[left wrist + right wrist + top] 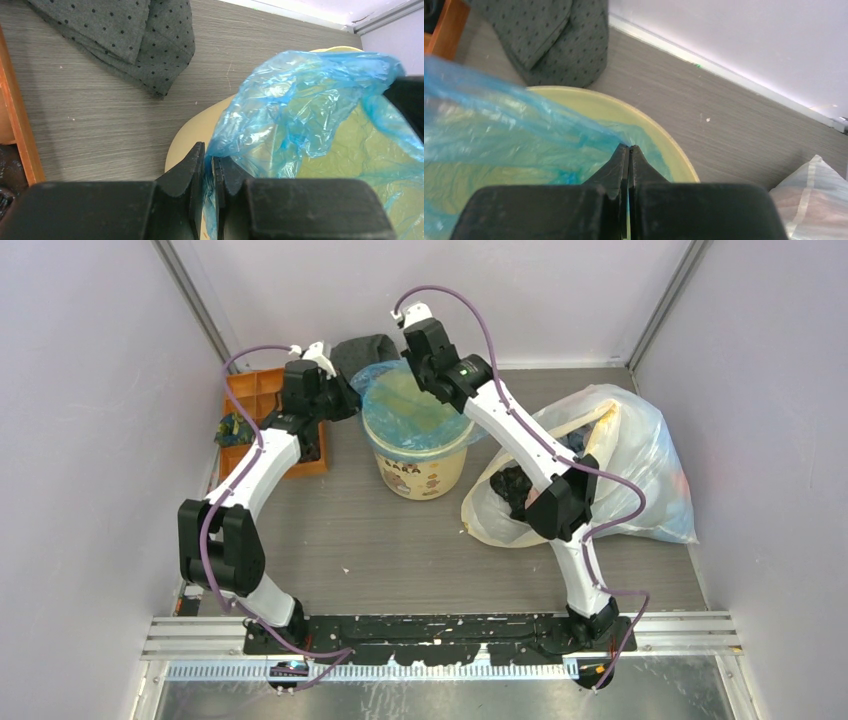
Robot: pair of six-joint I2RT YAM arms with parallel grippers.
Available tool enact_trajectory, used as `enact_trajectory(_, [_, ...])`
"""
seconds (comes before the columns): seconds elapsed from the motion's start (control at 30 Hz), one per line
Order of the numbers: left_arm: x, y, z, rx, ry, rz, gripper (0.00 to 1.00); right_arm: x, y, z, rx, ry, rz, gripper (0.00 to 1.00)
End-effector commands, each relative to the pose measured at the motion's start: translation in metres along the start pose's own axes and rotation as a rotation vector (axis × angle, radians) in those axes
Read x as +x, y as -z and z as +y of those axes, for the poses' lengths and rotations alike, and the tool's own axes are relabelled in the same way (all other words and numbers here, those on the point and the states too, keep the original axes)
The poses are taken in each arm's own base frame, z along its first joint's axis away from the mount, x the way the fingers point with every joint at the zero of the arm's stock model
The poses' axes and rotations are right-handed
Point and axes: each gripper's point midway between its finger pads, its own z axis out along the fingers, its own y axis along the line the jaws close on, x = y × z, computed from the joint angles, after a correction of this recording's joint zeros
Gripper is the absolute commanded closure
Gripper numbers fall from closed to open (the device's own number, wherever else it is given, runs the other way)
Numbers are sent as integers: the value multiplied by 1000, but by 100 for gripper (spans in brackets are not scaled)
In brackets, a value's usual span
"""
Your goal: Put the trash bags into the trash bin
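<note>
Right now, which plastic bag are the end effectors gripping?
The thin light-blue bag over the cream bucket; the left end effector and right end effector each pinch its edge. The whitish sack sits ungripped.

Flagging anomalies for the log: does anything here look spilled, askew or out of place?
The large clear sack lies slumped on its side right of the bucket, mouth open, dark contents showing. A few pale crumbs dot the table.
</note>
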Motion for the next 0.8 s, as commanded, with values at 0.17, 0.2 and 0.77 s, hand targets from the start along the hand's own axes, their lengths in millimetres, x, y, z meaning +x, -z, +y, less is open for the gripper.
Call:
enact_trajectory(0.17, [-15,-2,-11,53,-24,-37,87,-74,26,-66,120,-168,-250,99])
enact_trajectory(0.2, [-14,-3,-12,55,-22,-34,87,-74,23,-67,120,-166,-249,99])
enact_trajectory(0.77, [-11,-15,-17,94,-6,-1,87,-28,-32,-88,31,-196,-133,99])
